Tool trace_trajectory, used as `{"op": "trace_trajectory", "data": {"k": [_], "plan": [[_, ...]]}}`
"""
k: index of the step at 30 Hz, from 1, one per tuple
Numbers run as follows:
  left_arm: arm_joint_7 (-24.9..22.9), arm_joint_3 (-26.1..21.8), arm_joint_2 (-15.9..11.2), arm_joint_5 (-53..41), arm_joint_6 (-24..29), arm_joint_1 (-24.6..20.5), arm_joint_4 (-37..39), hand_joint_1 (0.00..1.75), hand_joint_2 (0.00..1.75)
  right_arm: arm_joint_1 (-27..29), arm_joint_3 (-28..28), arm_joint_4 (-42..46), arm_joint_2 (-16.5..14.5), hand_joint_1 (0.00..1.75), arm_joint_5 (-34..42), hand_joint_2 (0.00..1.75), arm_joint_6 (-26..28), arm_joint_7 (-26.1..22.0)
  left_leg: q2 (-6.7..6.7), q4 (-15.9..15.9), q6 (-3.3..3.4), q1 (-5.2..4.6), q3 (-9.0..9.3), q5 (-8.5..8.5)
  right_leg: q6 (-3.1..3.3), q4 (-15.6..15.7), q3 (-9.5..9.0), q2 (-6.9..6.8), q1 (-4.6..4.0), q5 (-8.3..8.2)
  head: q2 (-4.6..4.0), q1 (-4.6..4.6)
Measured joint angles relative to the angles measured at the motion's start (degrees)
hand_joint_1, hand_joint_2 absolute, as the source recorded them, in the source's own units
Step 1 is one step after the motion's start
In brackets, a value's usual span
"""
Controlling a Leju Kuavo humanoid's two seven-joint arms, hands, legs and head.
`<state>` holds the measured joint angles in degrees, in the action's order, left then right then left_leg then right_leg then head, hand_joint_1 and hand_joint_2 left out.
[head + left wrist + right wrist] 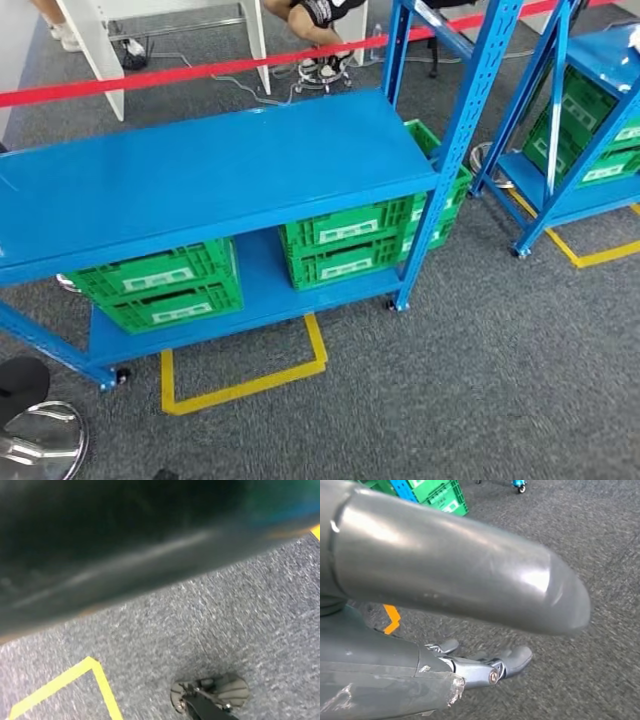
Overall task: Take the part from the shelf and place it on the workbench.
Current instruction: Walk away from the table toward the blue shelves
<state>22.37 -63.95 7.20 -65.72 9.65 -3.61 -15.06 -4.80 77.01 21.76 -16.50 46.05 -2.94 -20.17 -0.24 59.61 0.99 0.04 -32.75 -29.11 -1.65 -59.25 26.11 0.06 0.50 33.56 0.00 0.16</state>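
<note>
A long blue shelf (211,170) on castors stands in front of me in the head view. Its lower board carries stacked green crates on the left (162,285) and on the right (347,240); what lies inside them is hidden. My right hand (444,580) hangs over the grey carpet with the thick thumb stretched out and the darker fingers (508,662) straight, holding nothing. A dark blurred mass that I take for my left hand (113,545) crosses the left wrist view; how its fingers lie is not readable.
A second blue shelf (562,195) with green crates (581,130) stands to the right. Yellow floor tape (241,385) marks a bay before the near shelf. Red barrier tape (226,68), white table legs (98,50) and a seated person (321,20) lie behind. A round metal base (41,440) sits lower left.
</note>
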Motion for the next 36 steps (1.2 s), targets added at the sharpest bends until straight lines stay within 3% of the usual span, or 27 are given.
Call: {"op": "trace_trajectory", "data": {"k": [2, 5, 6, 7, 9, 10, 11, 14, 17, 20, 21, 22, 23, 25, 27, 29, 32, 35, 36], "plan": [[0.0, 0.0, 0.0, -0.1, 0.1, -0.1, 0.0, 0.00, 0.00, -0.1, 0.0, 0.0, 0.0, 0.00, 0.1, 0.00, 0.0, -0.1, 0.02, -0.4, 0.50, 0.30, 1.09, 0.63, -0.41, -3.1, 1.17, 0.00, 0.04, 1.36, -0.01, 0.25], [0.0, -0.1, 0.0, -0.2, 0.3, -0.4, 0.0, 0.00, 0.00, -0.2, -0.1, 0.0, 0.0, 0.00, 0.1, 0.00, 0.0, -0.2, 0.01, -0.5, 0.81, 0.35, 1.39, 0.08, -0.75, -12.6, 7.73, -0.01, 0.12, 5.56, 0.00, 0.50], [-0.1, -0.1, 0.0, -0.2, 0.3, -0.4, 0.0, 0.00, 0.00, -0.1, -0.1, 0.0, 0.0, 0.00, 0.1, 0.00, 0.0, -0.2, -0.03, -0.5, 0.81, 0.35, 1.58, -0.18, -0.87, -14.3, 9.51, -0.01, 0.12, 5.90, 0.00, 0.52], [-0.1, -0.1, 0.1, -0.3, 0.4, -0.3, 0.0, 0.00, 0.00, 0.0, -0.1, 0.0, 0.0, 0.00, 0.1, 0.00, 0.0, -0.3, -0.08, -0.4, 0.75, 0.36, 1.89, -0.47, -0.97, -14.1, 10.39, -0.01, 0.13, 4.93, 0.00, 0.55], [-0.2, -0.2, 0.1, -0.3, 0.6, -0.2, 0.0, 0.00, 0.00, 0.1, -0.1, 0.0, 0.1, 0.00, 0.1, 0.00, 0.0, -0.4, -0.14, -0.4, 0.40, 0.44, 2.81, -1.17, -0.97, -8.4, 9.47, -0.07, 0.15, -0.16, 0.00, 0.57], [-0.3, -0.2, 0.1, -0.3, 0.7, -0.3, 0.0, 0.00, 0.00, 0.1, -0.1, 0.0, 0.1, 0.00, 0.1, 0.00, 0.0, -0.4, -0.14, -0.4, 0.13, 0.45, 3.22, -1.52, -0.86, -5.3, 8.66, -0.14, 0.09, -2.01, 0.00, 0.56], [-0.4, -0.2, 0.2, -0.3, 0.9, -0.4, 0.0, 0.00, 0.00, 0.1, -0.1, 0.0, 0.1, 0.00, 0.1, 0.00, 0.1, -0.4, -0.15, -0.4, -0.21, 0.42, 3.45, -1.84, -0.54, -2.9, 8.02, -0.25, 0.00, -2.78, 0.01, 0.57], [-0.5, -0.3, 0.3, -0.2, 1.2, -0.5, 0.0, 0.00, 0.00, 0.2, -0.1, -0.1, 0.2, 0.00, 0.3, 0.00, 0.1, -0.5, -0.13, -0.2, -1.29, 0.31, 3.85, -2.32, 0.85, -1.4, 7.25, -0.44, -0.25, -3.09, 0.01, 0.50], [-0.5, -0.5, 0.4, -0.3, 1.3, -0.6, 0.0, 0.00, 0.00, 0.3, -0.1, -0.2, 0.2, 0.00, 0.5, 0.00, 0.1, -0.5, -0.06, 2.1, -2.08, 0.40, 3.26, -3.83, 1.71, -0.9, 6.12, -0.41, 0.04, -3.73, 0.00, 0.22], [-0.6, -0.5, 0.5, -0.3, 1.4, -0.7, 0.0, 0.00, 0.00, 0.0, -0.1, -0.2, 0.2, 0.00, 0.5, 0.00, 0.0, -0.6, -0.02, 11.2, -2.74, 0.56, -1.86, -8.17, 2.16, -0.7, 5.82, -0.41, 0.01, -3.58, 0.00, -0.08], [-0.6, -0.5, 0.5, -0.3, 1.4, -0.7, 0.0, 0.00, 0.00, 0.0, -0.1, -0.2, 0.2, 0.00, 0.5, 0.00, 0.0, -0.6, -0.02, 13.5, -2.79, 0.58, -3.48, -8.65, 2.27, -0.7, 5.73, -0.39, -0.07, -3.47, 0.00, -0.06], [-0.6, -0.5, 0.5, -0.3, 1.4, -0.6, 0.0, 0.00, 0.00, 0.1, -0.1, -0.2, 0.2, 0.00, 0.6, 0.00, 0.1, -0.6, -0.02, 14.1, -2.69, 0.55, -4.34, -7.97, 2.35, -0.7, 5.58, -0.36, -0.16, -3.34, 0.00, -0.08], [-0.7, -0.5, 0.5, -0.3, 1.4, -0.5, 0.0, 0.00, 0.00, 0.1, -0.1, -0.2, 0.2, 0.00, 0.6, 0.00, 0.1, -0.6, -0.02, 12.8, -2.45, 0.50, -4.29, -6.19, 2.37, -0.7, 5.36, -0.33, -0.26, -3.20, 0.00, -0.10], [-0.8, -0.5, 0.5, -0.4, 1.4, -0.5, 0.0, 0.00, 0.00, 0.1, -0.1, -0.2, 0.2, 0.00, 0.6, 0.00, 0.1, -0.6, 0.03, 6.6, -1.48, 0.19, -2.38, -1.31, 2.37, -0.7, 4.97, -0.30, -0.43, -2.94, 0.00, -0.05], [-0.8, -0.5, 0.4, -0.6, 1.4, -0.6, 0.0, 0.00, 0.00, 0.0, -0.1, -0.2, 0.2, 0.00, 0.6, 0.00, 0.1, -0.6, 0.06, 2.3, -0.43, -0.31, -1.09, -0.83, 2.16, -0.7, 4.84, -0.31, -0.54, -2.70, 0.00, -0.12], [-0.9, -0.6, 0.4, -0.8, 1.4, -0.5, 0.0, 0.00, 0.00, 0.0, -0.1, -0.2, 0.2, 0.00, 0.6, 0.00, 0.1, -0.6, -0.07, 1.1, 0.31, -0.63, -0.90, -1.57, 1.58, -0.6, 4.91, -0.35, -0.61, -2.39, 0.00, -0.29], [-0.9, -0.6, 0.5, -0.8, 1.4, -0.4, 0.0, 0.00, 0.00, -0.1, -0.1, -0.3, 0.2, 0.00, 0.6, 0.00, 0.1, -0.6, -0.21, -0.9, 0.54, -0.04, 0.22, 1.12, 0.64, -2.1, 5.28, -0.18, -0.66, -0.78, 0.00, -0.26], [-0.9, -0.6, 0.6, -0.9, 1.4, -0.8, 0.0, 0.00, 0.00, -0.1, -0.1, -0.3, 0.3, 0.00, 0.6, 0.00, 0.0, -0.6, -0.21, -1.3, 0.63, 0.19, 0.43, 1.46, -0.27, -11.0, 9.79, -0.09, -0.34, 4.25, 0.00, -0.11], [-0.9, -0.6, 0.7, -0.9, 1.4, -0.7, 0.0, 0.00, 0.00, 0.0, -0.1, -0.3, 0.3, 0.00, 0.6, 0.00, 0.0, -0.6, -0.24, -1.3, 0.65, 0.20, 0.44, 1.38, -0.55, -13.7, 11.31, -0.10, -0.19, 5.14, 0.00, -0.12]]}}
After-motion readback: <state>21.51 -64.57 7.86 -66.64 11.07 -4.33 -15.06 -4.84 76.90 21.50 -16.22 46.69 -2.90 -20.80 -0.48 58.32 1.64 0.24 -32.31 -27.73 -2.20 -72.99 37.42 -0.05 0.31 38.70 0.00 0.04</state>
